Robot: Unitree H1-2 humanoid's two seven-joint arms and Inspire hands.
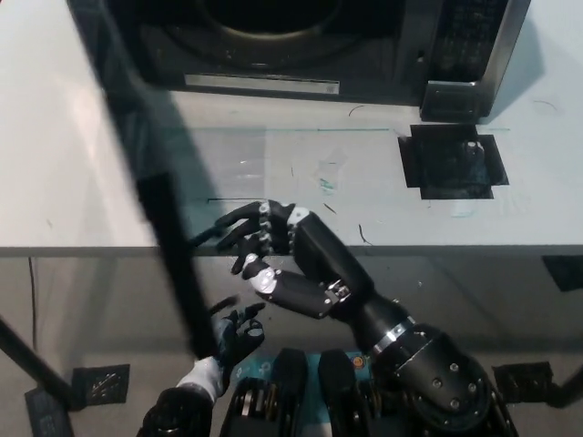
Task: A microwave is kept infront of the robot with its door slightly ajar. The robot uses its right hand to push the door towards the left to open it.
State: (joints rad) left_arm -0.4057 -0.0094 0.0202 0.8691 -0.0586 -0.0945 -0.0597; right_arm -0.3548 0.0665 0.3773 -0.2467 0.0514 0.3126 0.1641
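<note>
Left hand rests low at bottom left, fingers loosely spread, holding nothing. Right hand reaches across over the front edge of the counter, fingers half curled, fingertips at or just beside the door; contact unclear. Door swung wide to the left, seen edge-on as a dark bar. Microwave at the back of the counter, dark cavity exposed, control panel at its right.

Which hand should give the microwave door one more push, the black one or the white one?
Probably the right hand: its half-curled fingers are up beside the swung-out door. The left hand rests low, below the table edge.
</note>
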